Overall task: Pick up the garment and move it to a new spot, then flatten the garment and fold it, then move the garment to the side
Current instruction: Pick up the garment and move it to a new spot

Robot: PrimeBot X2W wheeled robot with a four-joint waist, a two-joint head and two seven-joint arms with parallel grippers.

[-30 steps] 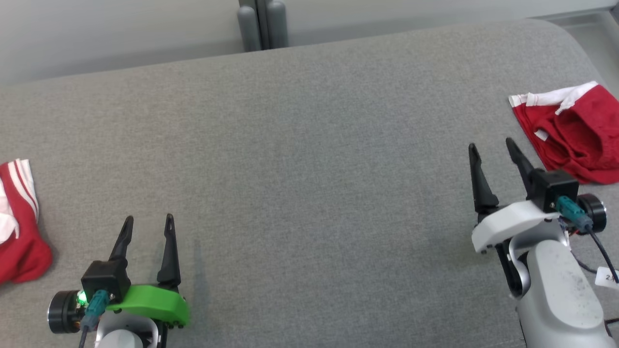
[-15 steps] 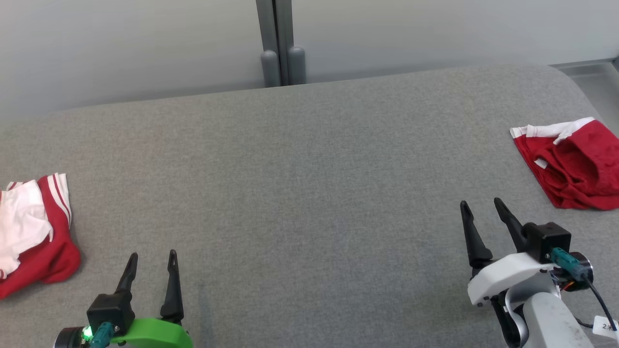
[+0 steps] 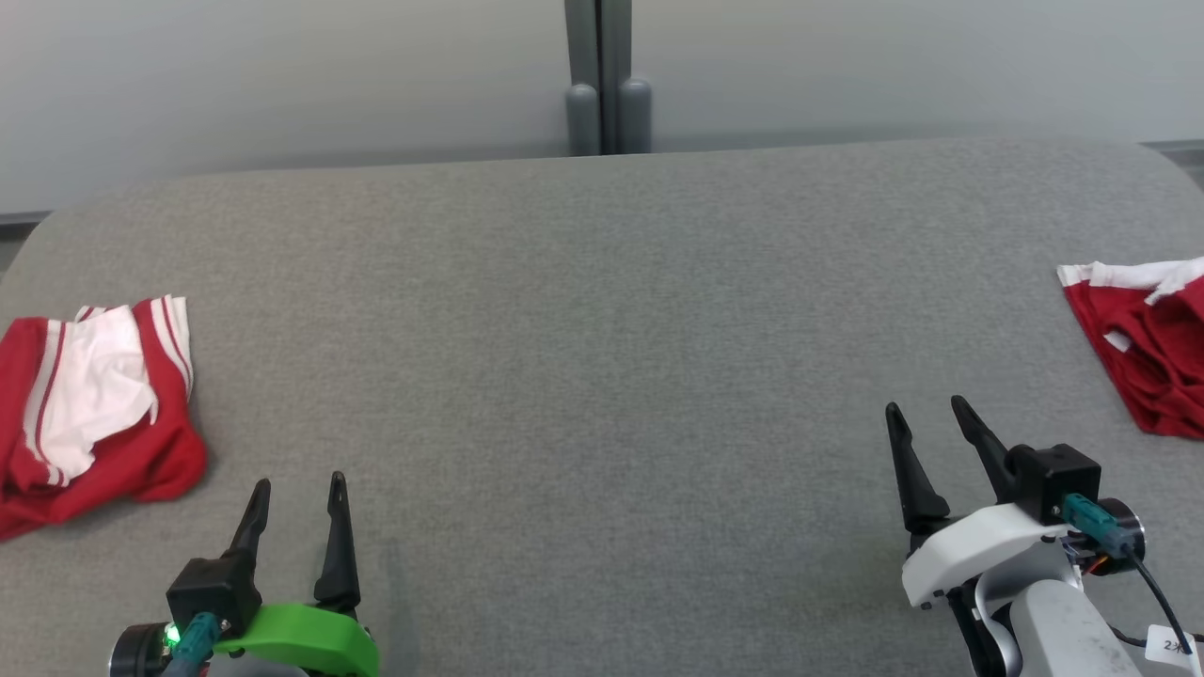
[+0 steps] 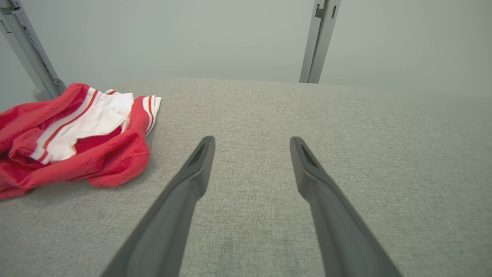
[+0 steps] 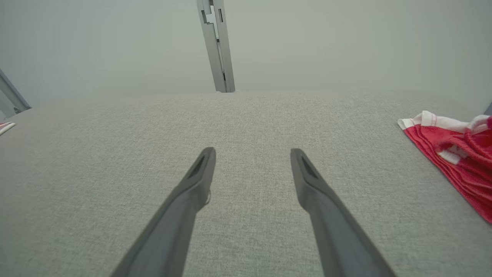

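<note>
The view swings left onto the crumpled garment (image 3: 94, 414), probably the next pick; left tool (image 3: 299, 480) and right tool (image 3: 925, 405) gape empty.

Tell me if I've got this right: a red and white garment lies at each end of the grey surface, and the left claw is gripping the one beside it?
Not quite. The left claw is open and grips nothing; the left garment lies apart from it on the grey surface, as the left wrist view shows. The rest is right.
</note>
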